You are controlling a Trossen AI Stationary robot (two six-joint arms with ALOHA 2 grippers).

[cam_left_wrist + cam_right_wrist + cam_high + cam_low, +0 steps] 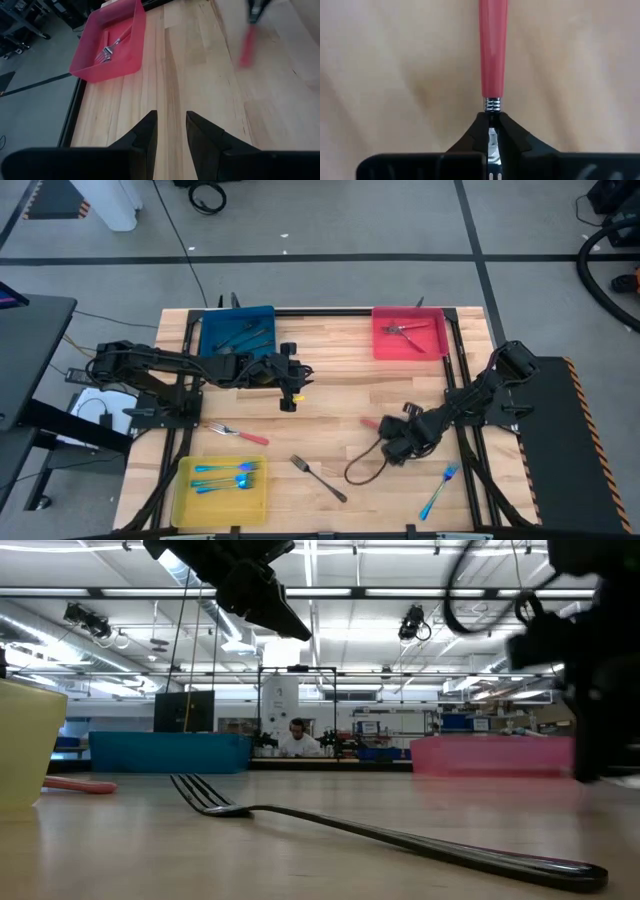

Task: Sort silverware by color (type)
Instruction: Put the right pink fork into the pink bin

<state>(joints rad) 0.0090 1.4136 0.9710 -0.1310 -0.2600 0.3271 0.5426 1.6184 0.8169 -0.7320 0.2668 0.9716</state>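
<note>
Tabletop; red-handled utensil's [493,50] head hidden

arms: 2, dark, jointed | left gripper [170,137]: 2 black wedge-shaped fingers on a black crossbar | right gripper [492,125]: 2 black tapered fingers | cable: black loop seen by right arm

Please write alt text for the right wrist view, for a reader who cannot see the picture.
The right gripper is shut on the metal neck of a red-handled utensil, seen from close above. The red handle points away from the camera over the light wooden table. Nothing else shows.
</note>
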